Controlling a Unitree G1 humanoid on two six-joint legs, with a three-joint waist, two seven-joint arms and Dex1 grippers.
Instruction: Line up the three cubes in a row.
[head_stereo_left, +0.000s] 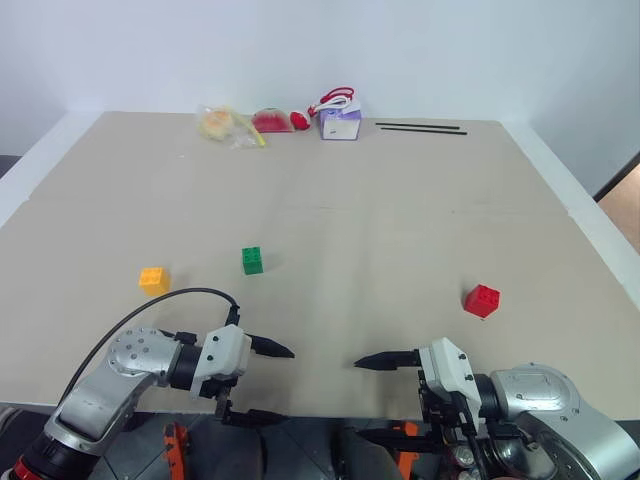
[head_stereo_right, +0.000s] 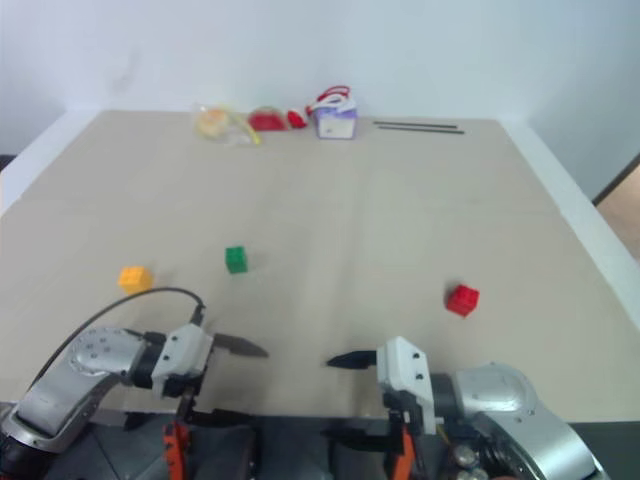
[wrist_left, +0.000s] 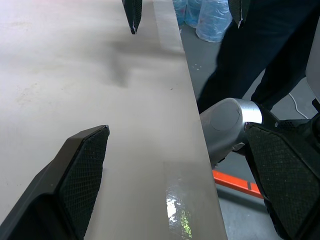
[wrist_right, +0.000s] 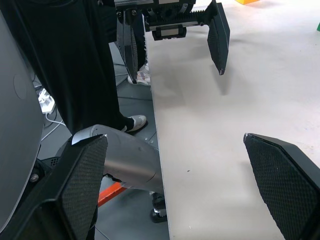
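The three cubes sit well apart on our beige table (head_stereo_left: 400, 230), studs up: orange-yellow cube (head_stereo_left: 153, 280) at the left, green cube (head_stereo_left: 252, 260) just right of it, red cube (head_stereo_left: 482, 300) far right. Our left gripper (head_stereo_left: 262, 383) and right gripper (head_stereo_left: 383, 398) hang spread wide and empty at the near edge, tips facing. Bare tabletop surrounds each cube; a purple-and-white box (head_stereo_left: 340, 122) stands at the far edge

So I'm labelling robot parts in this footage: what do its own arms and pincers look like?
Both arms are rounded silver-grey metal shells. Each ends in a white block carrying the left pincer and the right pincer, each with two black tapered fingers. The finger pads are finely cross-hatched black. A thin black cable arcs over the left forearm.
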